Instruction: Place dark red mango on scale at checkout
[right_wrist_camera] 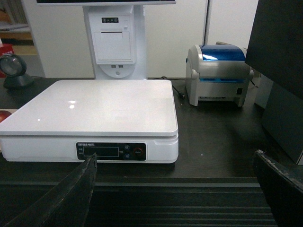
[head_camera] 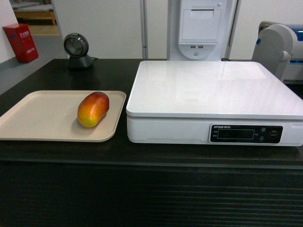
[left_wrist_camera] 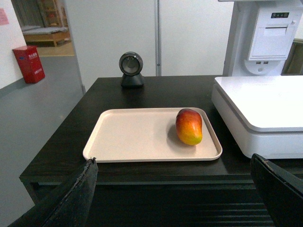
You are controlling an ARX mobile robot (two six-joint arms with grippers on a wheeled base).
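Observation:
The dark red mango (head_camera: 93,109) (left_wrist_camera: 189,126) lies on a beige tray (head_camera: 38,118) (left_wrist_camera: 137,135) at the left of the black checkout counter (head_camera: 142,151). Its red end points away, its yellow end towards me. To its right stands the white scale (head_camera: 213,94) (right_wrist_camera: 94,109) with a bare platter. A sliver of the mango (right_wrist_camera: 4,115) shows at the left edge of the right wrist view. My left gripper (left_wrist_camera: 173,163) is open in front of the counter's ribbed front, short of the tray. My right gripper (right_wrist_camera: 173,158) is open in front of the scale. Neither gripper shows in the head view.
A round black scanner (head_camera: 76,49) (left_wrist_camera: 131,69) stands at the back left of the counter. A white receipt terminal (head_camera: 201,28) rises behind the scale. A label printer (right_wrist_camera: 218,73) with a blue lid sits to the right, beside a dark monitor (right_wrist_camera: 279,71).

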